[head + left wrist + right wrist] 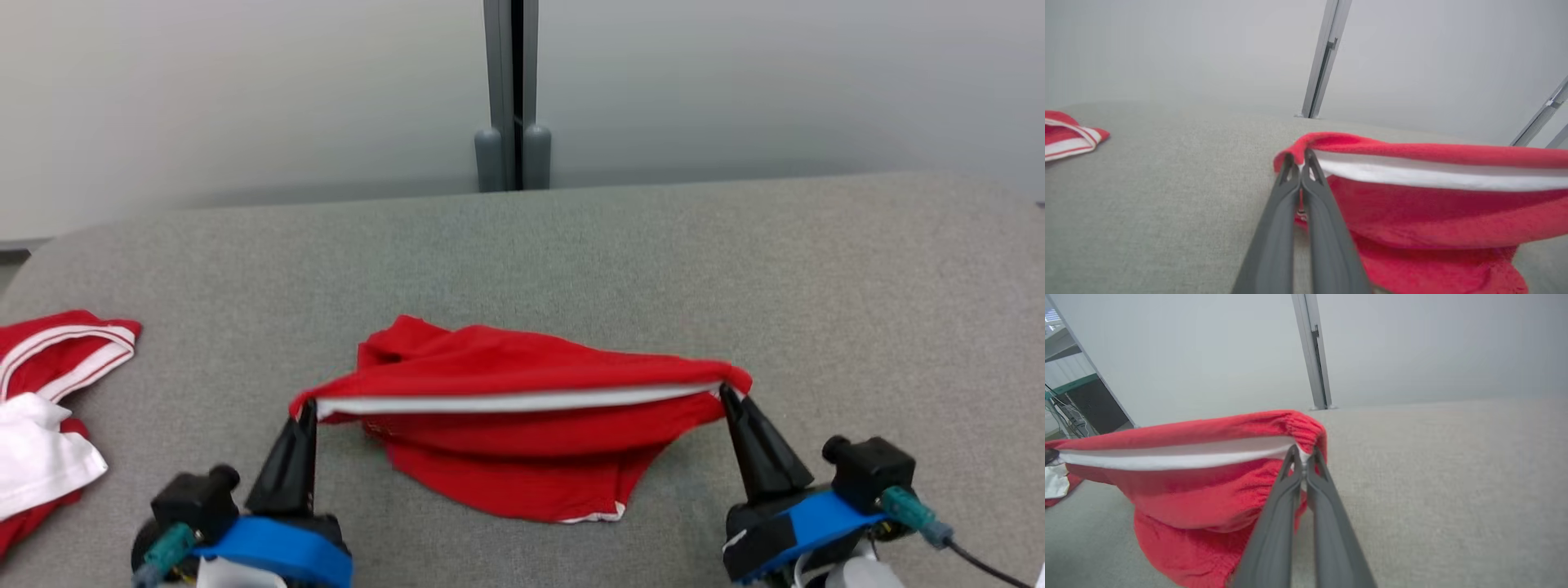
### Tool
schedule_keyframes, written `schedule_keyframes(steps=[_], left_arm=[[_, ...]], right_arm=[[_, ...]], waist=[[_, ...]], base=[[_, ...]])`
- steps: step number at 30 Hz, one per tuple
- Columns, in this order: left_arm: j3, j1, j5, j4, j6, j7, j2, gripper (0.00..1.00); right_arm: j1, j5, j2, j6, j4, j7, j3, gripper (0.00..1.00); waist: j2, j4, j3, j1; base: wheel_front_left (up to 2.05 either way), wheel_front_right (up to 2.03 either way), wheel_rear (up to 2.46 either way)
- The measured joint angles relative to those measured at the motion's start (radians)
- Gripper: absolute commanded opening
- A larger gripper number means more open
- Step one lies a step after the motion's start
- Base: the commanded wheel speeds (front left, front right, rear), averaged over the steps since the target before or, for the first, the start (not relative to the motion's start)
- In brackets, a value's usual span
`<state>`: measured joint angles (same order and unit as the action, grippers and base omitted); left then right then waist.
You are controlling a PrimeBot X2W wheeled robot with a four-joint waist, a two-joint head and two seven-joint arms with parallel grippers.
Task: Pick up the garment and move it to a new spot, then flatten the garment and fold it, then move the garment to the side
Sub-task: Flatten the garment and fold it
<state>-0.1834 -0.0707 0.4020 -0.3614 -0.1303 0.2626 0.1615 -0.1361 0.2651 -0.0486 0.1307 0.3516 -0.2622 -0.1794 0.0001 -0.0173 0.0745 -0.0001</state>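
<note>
From the head view, the red garment [522,359] hangs near the middle of the grey counter [816,286], stretched by its white band [506,402] between the two arms. The left end effector [306,408] is pinched shut on one end of the band and the right end effector [722,392] on the other. The upper edge is raised, while the lower cloth sags and rests rumpled on the counter. I'd say the pick-up is under way at best. Flattening, folding and moving it aside all look undone. A heap of red-and-white clothes [49,384] lies well apart at the far left.

In the left wrist view, the left end effector [1300,157] has its fingers together with the band's corner nipped at the tips. The red garment [1433,212] trails off to the right.

In the right wrist view, the right end effector [1302,451] is likewise clamped on the gathered end, and the red garment [1200,498] droops to the left.

Nothing here serves as a container. The heap of clothes lies directly on the counter.
</note>
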Motion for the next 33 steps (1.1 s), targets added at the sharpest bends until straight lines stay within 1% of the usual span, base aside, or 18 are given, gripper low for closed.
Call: schedule_keyframes(steps=[5,11,15,17,18,21,23,25,28,33], left_arm=[[0.006,-0.088,-0.038,0.09,-0.001,0.0,0.044,0.0],[0.005,-0.246,-0.051,0.16,-0.001,0.0,0.13,0.0],[0.002,-0.384,-0.046,0.182,-0.001,0.0,0.186,0.0],[0.001,-0.45,-0.039,0.18,-0.001,-0.018,0.21,0.0],[-0.002,-0.479,-0.033,0.178,-0.001,-0.029,0.217,0.0],[-0.019,-0.567,-0.019,0.168,-0.001,-0.051,0.24,0.0],[-0.031,-0.626,-0.005,0.155,-0.001,-0.057,0.246,0.0],[-0.049,-0.682,-0.003,0.125,-0.001,-0.058,0.263,0.0],[-0.056,-0.777,0.003,0.058,-0.001,-0.041,0.275,0.0],[-0.028,-0.956,-0.031,-0.031,-0.002,-0.004,0.266,0.0]], right_arm=[[-0.054,-0.016,0.001,0.0,-0.061,0.0,0.014,0.0],[-0.202,-0.024,-0.01,0.0,-0.12,0.001,-0.002,0.0],[-0.338,-0.014,-0.045,0.0,-0.171,0.052,-0.013,0.0],[-0.405,-0.013,-0.055,0.0,-0.175,0.09,-0.013,0.0],[-0.435,-0.014,-0.058,0.0,-0.172,0.109,-0.013,0.0],[-0.524,-0.021,-0.042,0.0,-0.136,0.154,0.03,0.0],[-0.584,-0.066,-0.031,0.0,-0.102,0.173,0.026,0.0],[-0.656,-0.087,-0.015,0.0,-0.059,0.18,0.034,0.0],[-0.781,-0.153,-0.003,0.0,0.027,0.159,0.055,0.0],[-0.992,-0.203,0.002,0.001,0.138,0.042,0.137,0.0]], waist=[[-0.0001,0.002,-0.059,-0.0001],[-0.0001,0.0,-0.097,-0.0001],[-0.0001,-0.001,-0.095,-0.0001],[-0.0001,-0.003,-0.083,0.0],[-0.0001,-0.006,-0.073,0.0],[0.0,-0.017,-0.022,0.0001],[0.0,-0.027,0.024,0.0002],[0.0,-0.039,0.079,0.0001],[0.0001,-0.047,0.161,0.0007],[0.0004,-0.027,0.266,0.0005]], base=[[0.0,0.0,0.0],[0.0,0.0,0.0],[0.0,0.0,0.0],[0.0,0.0,0.0],[0.0,0.0,0.0],[0.0,0.0,0.0],[0.0,0.0,0.0],[0.0,0.0,0.0],[0.0,0.0,0.0],[0.0,0.0,0.0]])
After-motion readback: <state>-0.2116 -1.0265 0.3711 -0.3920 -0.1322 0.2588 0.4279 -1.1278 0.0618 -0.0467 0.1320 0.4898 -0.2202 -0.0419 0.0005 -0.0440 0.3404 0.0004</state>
